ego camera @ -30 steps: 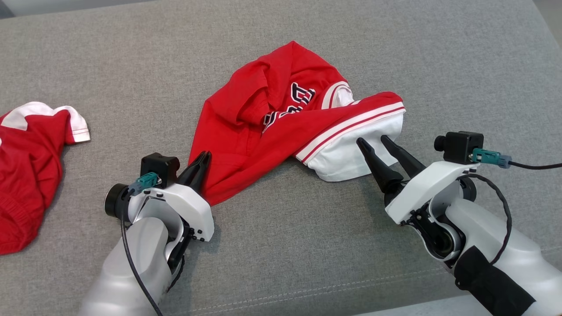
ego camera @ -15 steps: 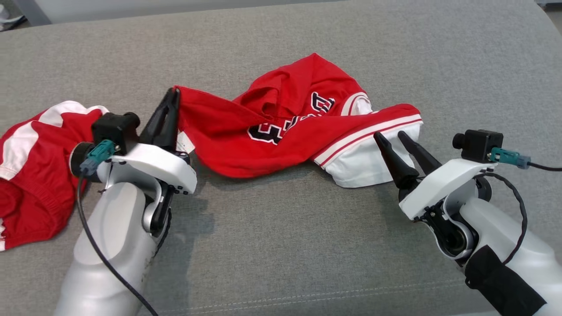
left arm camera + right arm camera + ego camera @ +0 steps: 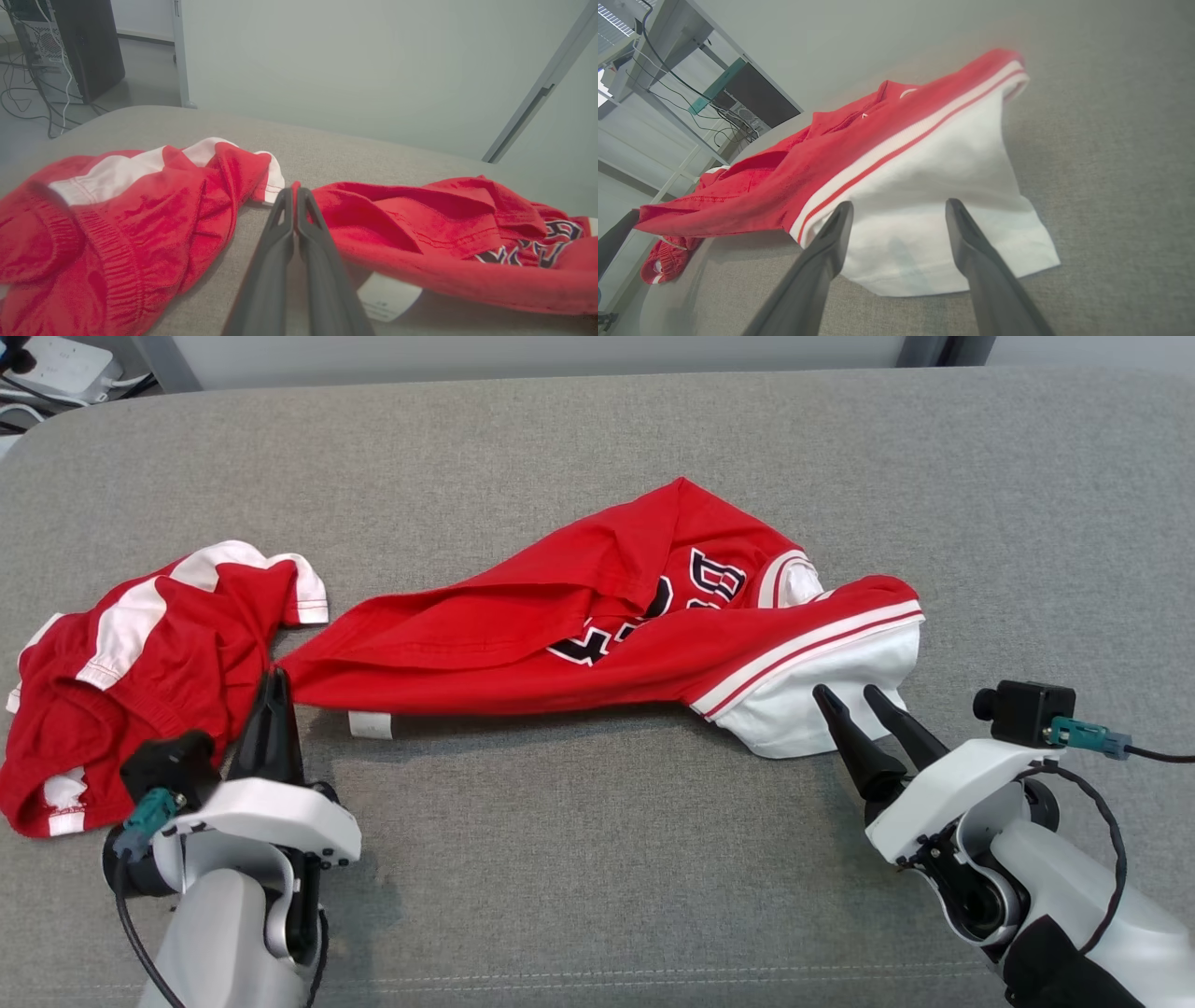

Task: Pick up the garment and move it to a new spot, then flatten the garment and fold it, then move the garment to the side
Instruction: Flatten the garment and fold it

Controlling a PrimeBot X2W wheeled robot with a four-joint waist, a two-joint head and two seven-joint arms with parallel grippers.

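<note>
The garment (image 3: 579,635) is a red shirt with dark lettering and a white, red-striped sleeve, stretched out across the grey cushion. My left gripper (image 3: 274,678) is shut on the garment's left corner (image 3: 310,196), holding that end just off the surface with a white label hanging below. My right gripper (image 3: 848,695) stands open at the lower right, its fingers just over the near edge of the white sleeve (image 3: 924,186) without gripping it.
A second red and white piece of clothing (image 3: 121,663) lies crumpled at the left, close to my left gripper. The grey cushion (image 3: 597,859) stretches free in front and behind. Cables and a computer tower (image 3: 70,46) stand beyond the far left edge.
My left gripper has pulled the garment's corner leftward and nearer, stretching the bunched shirt out long. The head camera has tilted, shifting the whole picture. The right gripper has stayed open by the sleeve.
</note>
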